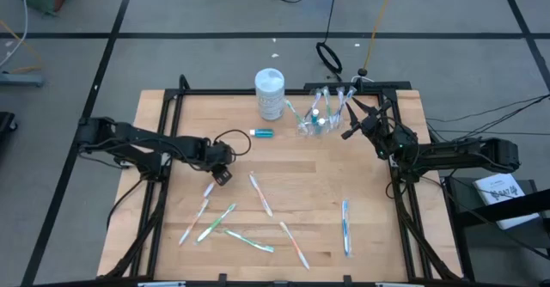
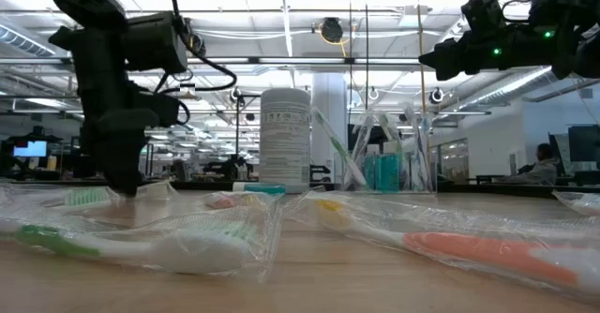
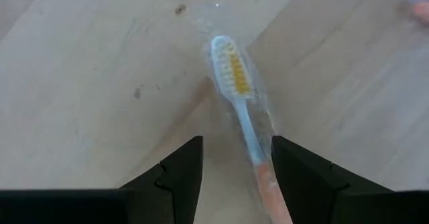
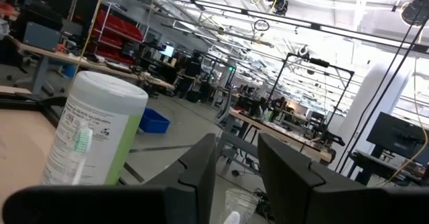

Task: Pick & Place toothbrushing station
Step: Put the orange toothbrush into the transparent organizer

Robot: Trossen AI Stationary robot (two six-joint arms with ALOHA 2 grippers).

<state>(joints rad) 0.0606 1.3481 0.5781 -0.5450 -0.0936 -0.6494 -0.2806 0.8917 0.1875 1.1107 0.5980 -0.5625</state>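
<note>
Left end effector (image 3: 231, 167) sits low over a wrapped toothbrush (image 3: 240, 110) left of the worktop's centre, fingers spread around the handle, not closed on it. Right end effector (image 1: 357, 119) hovers beside the cup (image 1: 320, 115) at the back edge, fingers apart, empty. A few brushes stand in the cup; six or seven lie loose toward the front edge. Plenty left, I'd say.

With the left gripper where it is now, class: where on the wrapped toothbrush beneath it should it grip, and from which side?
Grip the slim handle, from straight above. The wrapped toothbrush lies flat on the table, its handle running between the open fingers of the left gripper. The bristled head is bulkier, and its clear wrap looks slippery, so the narrow handle probably suits better.
</note>
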